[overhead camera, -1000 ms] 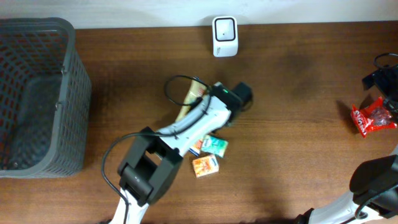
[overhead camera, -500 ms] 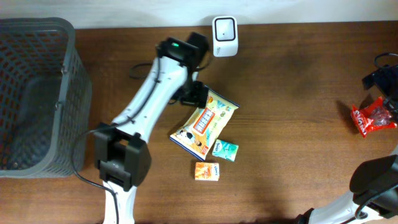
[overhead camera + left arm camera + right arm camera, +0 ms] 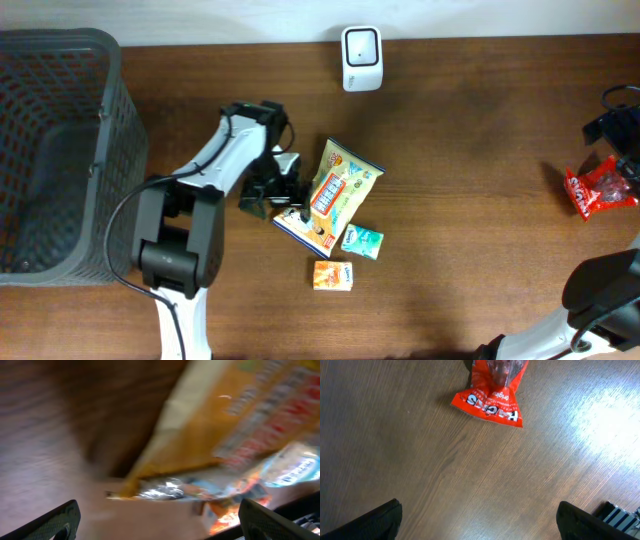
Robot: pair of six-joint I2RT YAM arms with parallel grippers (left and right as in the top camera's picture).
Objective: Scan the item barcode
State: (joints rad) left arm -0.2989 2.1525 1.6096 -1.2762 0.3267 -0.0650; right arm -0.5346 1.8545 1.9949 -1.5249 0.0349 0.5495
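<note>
My left jaws stand wide open and hold nothing. In the left wrist view one fingertip [image 3: 52, 521] sits in the lower left corner and the other in the lower right, with nothing gripped between them. That view is blurred, but the bag [image 3: 235, 420] shows just ahead of the jaws, yellow with bright print.

From overhead, my left arm [image 3: 222, 150] reaches in from the near edge to the middle of the worktop [image 3: 470, 200]. Its jaws sit at the left edge of the bag. I cannot tell whether they touch it. The bag lies flat and slantwise, running from near left to far right.

The white scanner [image 3: 361, 45] stands at the far edge, well apart from the bag and a little to its right. A green packet [image 3: 362, 241] lies just beside the bag's near end, and an orange packet [image 3: 332, 275] lies nearer still. A grey basket [image 3: 115, 150] fills the left end.

My right jaws are at the right end, also fully spread and empty, with a fingertip [image 3: 375, 520] in each lower corner of the right wrist view. A red packet [image 3: 492, 390] lies flat on the wood ahead of them, apart from them.
</note>
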